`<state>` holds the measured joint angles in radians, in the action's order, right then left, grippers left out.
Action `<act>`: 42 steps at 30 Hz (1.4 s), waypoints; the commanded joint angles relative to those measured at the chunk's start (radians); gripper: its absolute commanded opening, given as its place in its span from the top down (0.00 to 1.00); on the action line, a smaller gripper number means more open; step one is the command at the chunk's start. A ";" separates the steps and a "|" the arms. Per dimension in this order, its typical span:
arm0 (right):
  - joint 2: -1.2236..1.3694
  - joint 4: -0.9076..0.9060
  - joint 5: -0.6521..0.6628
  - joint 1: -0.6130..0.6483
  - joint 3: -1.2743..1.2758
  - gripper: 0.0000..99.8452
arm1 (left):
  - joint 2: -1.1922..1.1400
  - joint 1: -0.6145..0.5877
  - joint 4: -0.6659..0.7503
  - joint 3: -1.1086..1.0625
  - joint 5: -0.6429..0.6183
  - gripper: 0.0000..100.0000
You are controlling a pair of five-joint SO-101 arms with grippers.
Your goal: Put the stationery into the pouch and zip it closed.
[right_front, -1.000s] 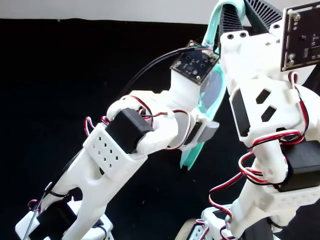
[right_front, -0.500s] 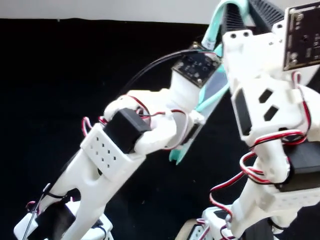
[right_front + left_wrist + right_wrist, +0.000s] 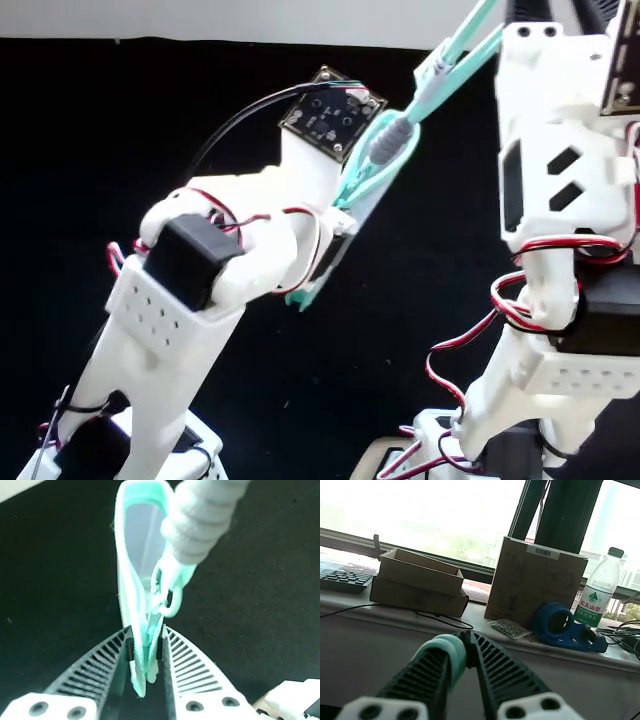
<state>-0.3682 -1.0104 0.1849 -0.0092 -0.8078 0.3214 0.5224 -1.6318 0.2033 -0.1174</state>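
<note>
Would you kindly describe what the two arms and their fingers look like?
The left arm and right arm are white plastic with black motor blocks and looped red-and-white wires; each wrist carries a bare camera board. The fingers are dark, ribbed and tapered.

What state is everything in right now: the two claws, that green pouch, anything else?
Pouch, held in the air, tilted; zip unclear.
Left gripper, shut on pouch's end.
Right gripper, shut on strap.
Zip pull, free, ungripped.
Bottle, upright, capped.
</note>
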 commanded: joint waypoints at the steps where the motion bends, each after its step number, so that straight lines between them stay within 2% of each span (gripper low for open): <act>1: -0.004 0.093 -0.002 -0.104 -0.012 0.99 | -0.002 -0.053 -0.051 -0.019 0.011 0.99; 6: 0.001 0.099 -0.002 -0.179 -0.004 0.99 | -0.002 -0.090 -0.095 -0.019 0.061 0.99; 18: 0.099 0.351 -0.003 -0.337 0.065 0.99 | -0.002 -0.140 -0.115 -0.099 0.095 0.99; 31: 0.389 0.355 -0.003 -0.481 0.065 0.99 | -0.002 -0.142 -0.112 -0.110 0.091 0.99; 37: 0.515 0.450 -0.003 -0.553 0.065 0.99 | -0.002 -0.202 -0.114 -0.110 0.091 0.99; 42: 0.561 0.449 -0.002 -0.568 0.071 0.99 | -0.002 -0.216 -0.114 -0.105 0.091 0.99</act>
<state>0.1903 -0.6160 0.1849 -0.4465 -0.7188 0.3138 0.3890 -1.6916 0.1220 -0.0269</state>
